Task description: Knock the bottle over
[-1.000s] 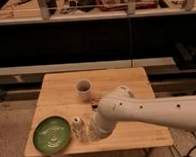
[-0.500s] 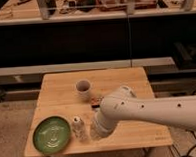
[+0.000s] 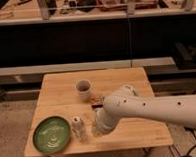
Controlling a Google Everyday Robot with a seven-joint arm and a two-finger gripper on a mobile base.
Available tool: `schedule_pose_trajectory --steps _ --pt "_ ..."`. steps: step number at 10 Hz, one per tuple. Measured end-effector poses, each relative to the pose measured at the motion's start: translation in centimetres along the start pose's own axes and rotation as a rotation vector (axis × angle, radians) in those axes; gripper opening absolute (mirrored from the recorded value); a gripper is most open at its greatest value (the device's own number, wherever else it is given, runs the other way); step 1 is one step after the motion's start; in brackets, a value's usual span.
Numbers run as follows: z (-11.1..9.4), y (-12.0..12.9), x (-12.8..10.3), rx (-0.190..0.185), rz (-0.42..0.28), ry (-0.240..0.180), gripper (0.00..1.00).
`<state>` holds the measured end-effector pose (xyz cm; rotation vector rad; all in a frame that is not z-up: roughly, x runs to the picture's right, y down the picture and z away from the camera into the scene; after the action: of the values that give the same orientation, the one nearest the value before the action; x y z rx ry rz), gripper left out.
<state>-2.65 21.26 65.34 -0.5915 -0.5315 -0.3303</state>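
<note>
The bottle (image 3: 78,128) is small, whitish and capped, and it stands upright near the front edge of the wooden table (image 3: 126,81), just right of a green plate. My white arm reaches in from the right and bends down toward the table. The gripper (image 3: 97,127) hangs low at its end, partly open, a little to the right of the bottle with a narrow gap between them. Something seems to be held in it.
A green plate (image 3: 52,134) lies at the table's front left. A beige open cup (image 3: 83,89) stands near the middle back. A small dark and orange object (image 3: 97,101) lies beside the arm. Dark shelving runs behind the table.
The arm and gripper have edged slightly away from the bottle. The bottle is still upright in about the same spot.
</note>
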Motion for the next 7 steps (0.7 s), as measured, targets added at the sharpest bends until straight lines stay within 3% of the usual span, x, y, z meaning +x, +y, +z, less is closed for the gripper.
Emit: schedule_pose_trajectory --steps 3,5,7 --pt "-1.4 0.3 -1.0 -0.032 0.021 0.001 0.28" --pt "-0.5 0.2 -0.8 -0.046 0.019 -0.014 0.28" --pt "1.1 -0.2 -0.5 -0.03 0.027 -0.016 0.28"
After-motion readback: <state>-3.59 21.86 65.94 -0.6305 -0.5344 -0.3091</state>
